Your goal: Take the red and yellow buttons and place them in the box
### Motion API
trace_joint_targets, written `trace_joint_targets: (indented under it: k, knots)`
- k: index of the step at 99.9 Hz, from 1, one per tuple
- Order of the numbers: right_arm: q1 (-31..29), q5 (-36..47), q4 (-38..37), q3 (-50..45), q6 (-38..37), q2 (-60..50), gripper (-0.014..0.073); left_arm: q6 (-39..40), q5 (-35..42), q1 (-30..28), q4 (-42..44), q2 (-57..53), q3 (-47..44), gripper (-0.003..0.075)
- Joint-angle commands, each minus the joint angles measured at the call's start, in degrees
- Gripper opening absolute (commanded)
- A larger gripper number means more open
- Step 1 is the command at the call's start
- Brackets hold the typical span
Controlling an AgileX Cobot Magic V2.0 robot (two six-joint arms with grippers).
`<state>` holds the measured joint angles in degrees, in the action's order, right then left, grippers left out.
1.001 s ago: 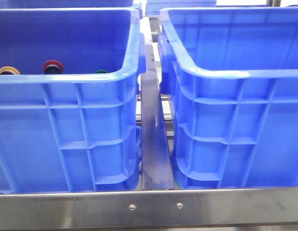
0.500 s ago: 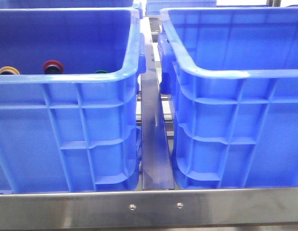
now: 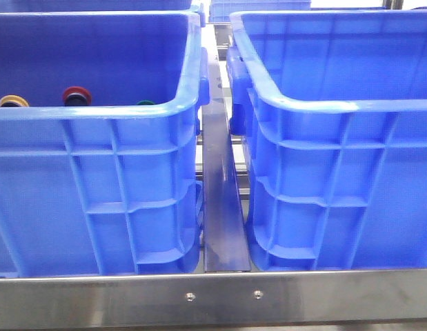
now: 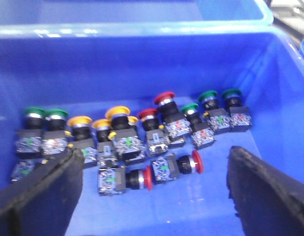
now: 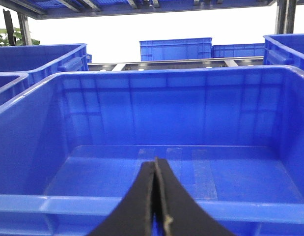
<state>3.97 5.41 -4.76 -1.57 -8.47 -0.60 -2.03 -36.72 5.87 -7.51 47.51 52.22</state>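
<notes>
Looking into the left crate point(image 4: 142, 64) from our left wrist camera, we see the left gripper point(image 4: 152, 191) with its padded fingers point(image 4: 48, 196) spread wide apart and holding nothing, poised above a cluster of push-button switches lying on the crate floor. Red buttons point(image 4: 164, 97) sit near the middle of the row, two more lying on their sides just in front, while yellow buttons point(image 4: 117, 112) stand beside them and green buttons point(image 4: 207, 95) flank both ends. From the front camera, a yellow cap point(image 3: 12, 101) and a red cap point(image 3: 76, 95) peek above the near rim of that left crate point(image 3: 96, 114). Our right gripper point(image 5: 155, 196) has its fingers pressed together with nothing between them, pointing over the near rim into the right crate point(image 5: 156, 113). A steel rail point(image 3: 213, 296) runs along the front edge below both crates.
</notes>
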Motion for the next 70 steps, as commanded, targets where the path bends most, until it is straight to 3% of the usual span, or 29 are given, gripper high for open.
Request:
trace_joint_targets:
  k: [1,25,41,70]
  knots:
    - [0.07,4.71,-0.37,-0.27,0.02,-0.87,-0.0068,0.43,2.91,2.36,-1.58,4.35,4.39,0.0566]
    - [0.07,4.71,-0.37,-0.27,0.02,-0.87,-0.0068,4.94,4.35,11.33,2.07,18.74,12.13,0.0566]
    - [0.07,4.71,-0.37,-0.27,0.02,-0.87,-0.0068,14.09,5.29,12.72,10.11,28.19,17.17,0.0566]
    - [0.07,4.71,-0.37,-0.27,0.02,-0.87,-0.0068,17.67,6.23,13.66,11.0,39.88,24.3,0.0566]
